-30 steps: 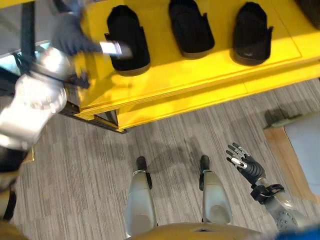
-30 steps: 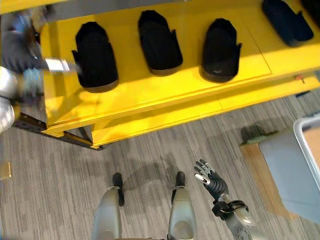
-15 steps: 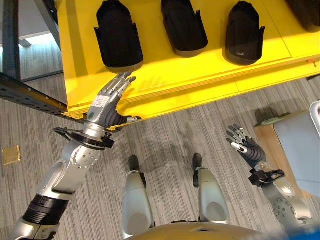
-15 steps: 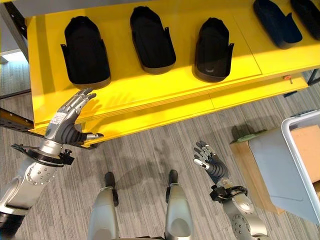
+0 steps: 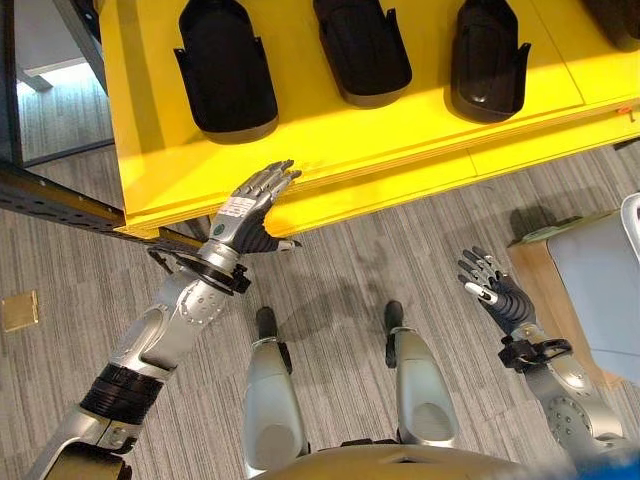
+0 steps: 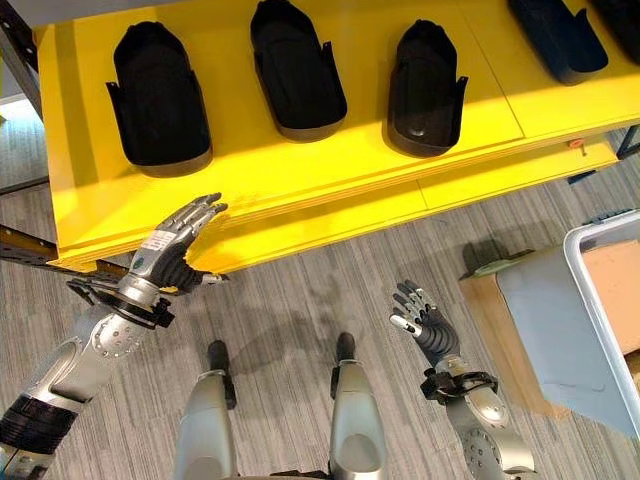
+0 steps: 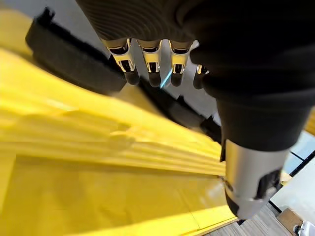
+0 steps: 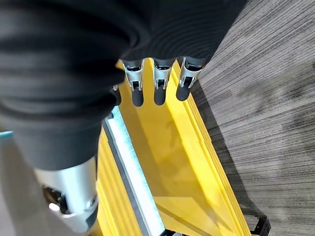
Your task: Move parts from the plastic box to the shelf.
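Note:
Three black moulded parts lie in a row on the yellow shelf (image 5: 330, 135): a left part (image 5: 225, 65), a middle part (image 5: 362, 45) and a right part (image 5: 487, 57). My left hand (image 5: 250, 208) hovers open at the shelf's front edge, just below the left part, holding nothing. Its straight fingers (image 7: 152, 64) point toward the parts in the left wrist view. Low at the right, over the floor, is my right hand (image 5: 493, 292), open and empty. The grey plastic box (image 6: 590, 320) shows at the right edge.
The box rests on a wooden stand (image 6: 500, 330) at the right. More dark parts (image 6: 560, 35) lie further right on the shelf. A dark steel frame beam (image 5: 50, 195) runs at the shelf's left end. Grey carpet floor (image 5: 350, 260) spreads below.
My left arm has come down from the left part on the shelf and drawn back to the front edge, empty. The view has shifted slightly. The right hand stays in place.

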